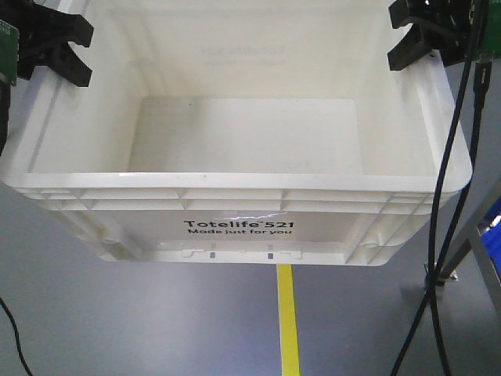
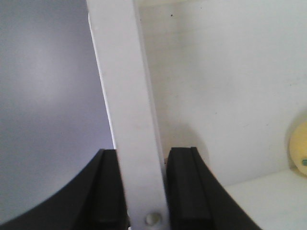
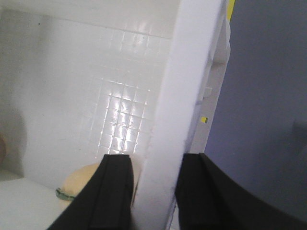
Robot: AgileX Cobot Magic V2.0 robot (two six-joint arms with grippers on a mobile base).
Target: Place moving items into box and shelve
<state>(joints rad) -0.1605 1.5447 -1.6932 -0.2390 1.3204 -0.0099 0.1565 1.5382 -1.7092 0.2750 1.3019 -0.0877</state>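
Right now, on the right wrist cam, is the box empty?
No, a yellow-orange plush toy lies inside the box, beside the right fingers.

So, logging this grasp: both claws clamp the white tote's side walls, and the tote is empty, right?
Not empty: the right wrist view shows a yellow plush toy inside the tote. The left claw and right claw do clamp its side walls.

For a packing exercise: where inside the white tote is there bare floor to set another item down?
Bare: the middle floor of the tote, between its side walls. Crowded: beside the wall the right gripper clamps, where the yellow-orange plush toy lies.
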